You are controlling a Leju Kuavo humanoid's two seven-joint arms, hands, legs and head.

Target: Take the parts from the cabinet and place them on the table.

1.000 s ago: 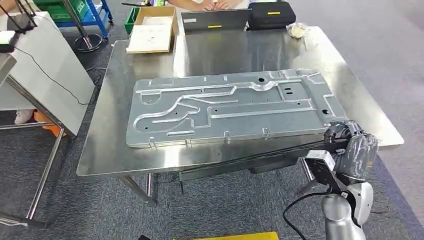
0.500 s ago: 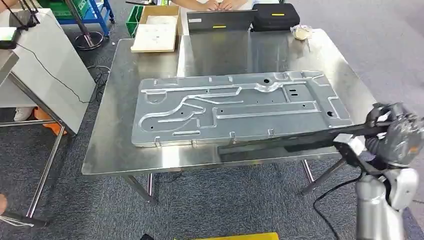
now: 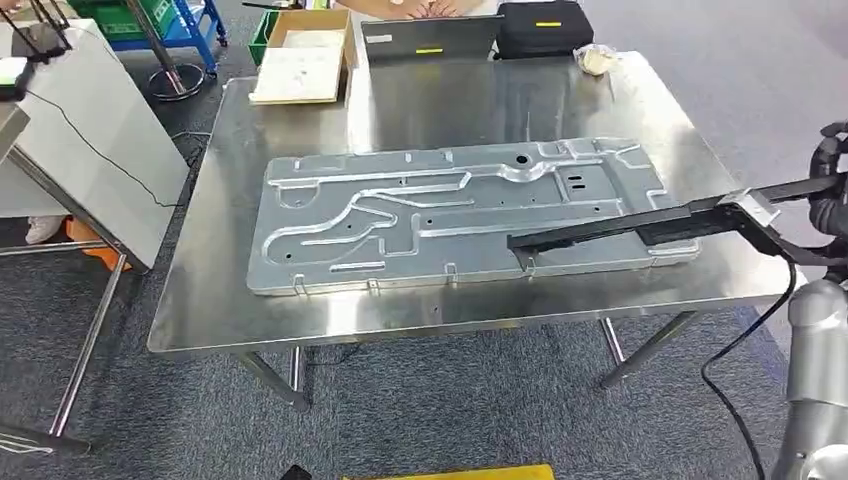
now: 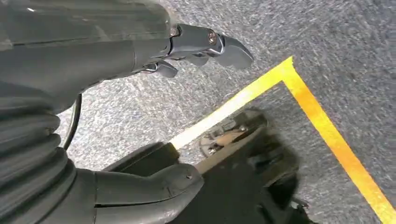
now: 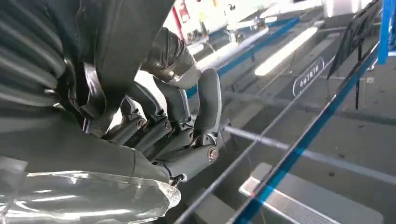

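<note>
A long black bar (image 3: 640, 225) is gripped at its right end by my right hand (image 3: 832, 190), at the picture's right edge beyond the table's right side. The bar slants left over the steel table (image 3: 300, 315), and its free end lies over the lower right of the large stamped metal panel (image 3: 450, 215) lying flat there. Whether the bar touches the panel I cannot tell. In the right wrist view the right hand's fingers (image 5: 187, 135) are curled tight. My left hand (image 4: 140, 51) hangs over grey carpet, fingers apart, holding nothing.
At the table's far edge stand a cardboard box (image 3: 303, 60), a laptop (image 3: 430, 40) and a black bag (image 3: 545, 25), with a person's hands (image 3: 420, 8) behind. A white tilted board (image 3: 90, 130) stands left. Yellow tape (image 4: 327, 135) marks the floor.
My right hand has risen and swung right, lifting the black bar from below the table's front edge to above the tabletop and the panel's right end.
</note>
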